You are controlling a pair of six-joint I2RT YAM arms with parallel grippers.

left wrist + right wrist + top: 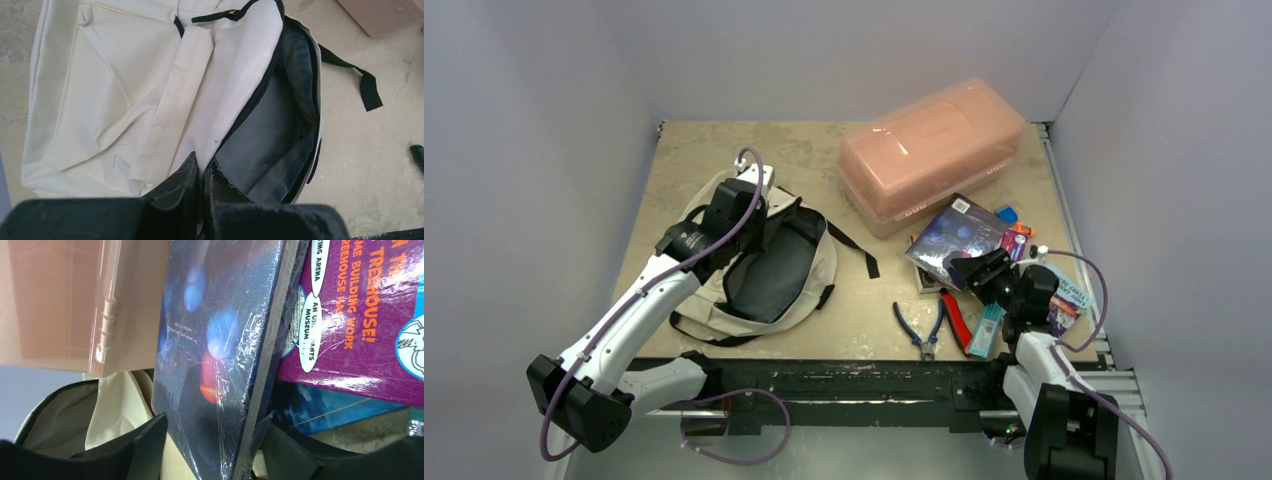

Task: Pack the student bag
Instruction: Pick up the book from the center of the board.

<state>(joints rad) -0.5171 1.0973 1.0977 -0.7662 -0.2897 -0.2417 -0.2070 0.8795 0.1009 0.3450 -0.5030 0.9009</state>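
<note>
The cream-beige student bag (pixel 809 268) lies at the left of the table, its main compartment unzipped and showing a dark grey lining (pixel 280 130). My left gripper (pixel 764 222) is shut on the white mesh edge of the bag's opening (pixel 240 85) and pinches it between its fingertips (pixel 192 172). My right gripper (pixel 977 268) is closing on a shrink-wrapped dark blue book (pixel 957 238), whose cover (pixel 215 355) stands on edge, tilted, between the two fingers (pixel 145 440).
A translucent pink plastic box (pixel 934 150) stands at the back right, also in the right wrist view (pixel 65 300). A purple book (pixel 370 320), blue-handled pliers (pixel 919 330), a red-handled tool (pixel 957 322) and a teal pack (pixel 990 330) lie at the right front.
</note>
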